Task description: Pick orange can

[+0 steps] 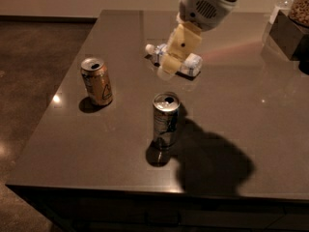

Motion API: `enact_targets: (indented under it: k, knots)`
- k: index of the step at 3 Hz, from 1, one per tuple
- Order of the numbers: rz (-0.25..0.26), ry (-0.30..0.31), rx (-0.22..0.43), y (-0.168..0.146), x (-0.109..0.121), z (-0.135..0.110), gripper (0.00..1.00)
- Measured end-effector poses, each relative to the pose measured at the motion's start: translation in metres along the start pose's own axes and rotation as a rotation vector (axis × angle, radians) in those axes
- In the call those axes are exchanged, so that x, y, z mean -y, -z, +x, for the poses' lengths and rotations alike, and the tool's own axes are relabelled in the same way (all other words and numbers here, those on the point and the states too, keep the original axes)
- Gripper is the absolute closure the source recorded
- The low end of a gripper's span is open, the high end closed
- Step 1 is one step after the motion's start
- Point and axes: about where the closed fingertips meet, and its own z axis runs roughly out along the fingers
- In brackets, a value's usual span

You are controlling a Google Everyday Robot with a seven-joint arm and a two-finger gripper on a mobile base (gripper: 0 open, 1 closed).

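Nearest the camera, a slim silver-and-blue can stands upright on the dark table, top opened; its label print cannot be read. Further back and toward the left edge stands the orange can, upright with its long axis vertical and pull-tab opening facing up, well apart from the slim can. There is a dark triangular mark low on its side, and no legible brand. The gripper hangs above the table behind the slim can, pointing down and toward the camera, clamped on nothing; whether it is parted or closed cannot be told. Key relation: the orange can lies to the left of the gripper in view and slightly nearer, with bare tabletop between, so the reach likely needs a leftward travel and a descent. Just behind the gripper lies a clear plastic bottle on its side, label unreadable.
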Motion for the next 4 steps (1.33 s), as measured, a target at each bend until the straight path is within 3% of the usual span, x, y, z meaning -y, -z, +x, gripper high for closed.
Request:
enact_targets:
  k: [2,4]
  knots:
    - [-0.023,-0.069,0.029,-0.047,-0.011,-0.051,0.0]
    - [-0.036,-0.06,0.056,-0.103,-0.039,-0.088,0.0]
